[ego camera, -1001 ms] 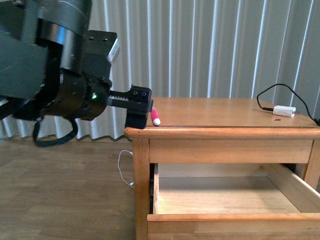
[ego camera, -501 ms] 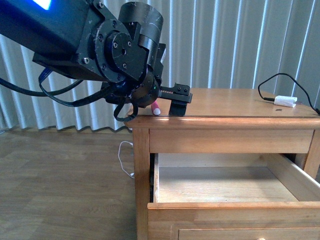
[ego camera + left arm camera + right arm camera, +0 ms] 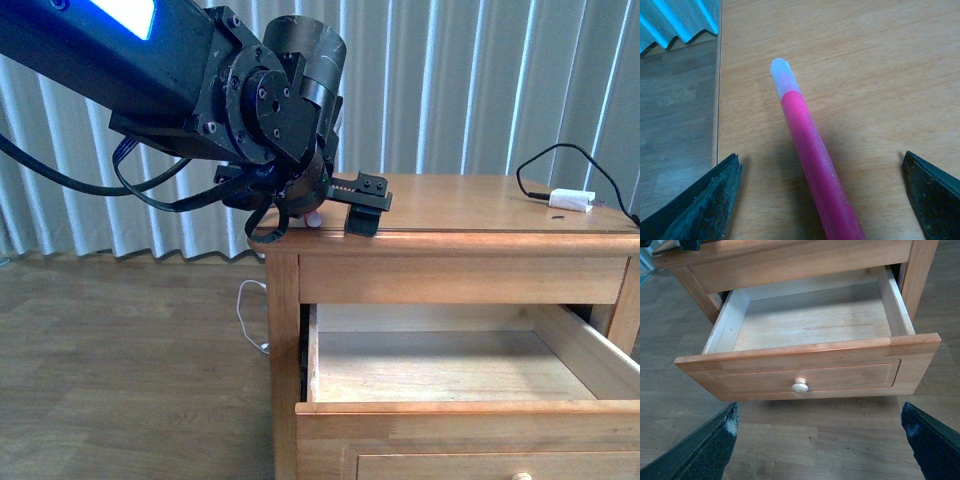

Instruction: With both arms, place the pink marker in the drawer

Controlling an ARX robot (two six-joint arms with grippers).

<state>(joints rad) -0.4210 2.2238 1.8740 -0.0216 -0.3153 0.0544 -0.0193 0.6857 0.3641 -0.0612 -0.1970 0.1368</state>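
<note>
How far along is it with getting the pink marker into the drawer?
Done: the drawer is pulled open. In hand: the left gripper is open, straddling the pink marker, which lies on the nightstand top, not yet gripped. Remaining: close, lift, drop it in. The right gripper hangs open before the drawer front.
</note>
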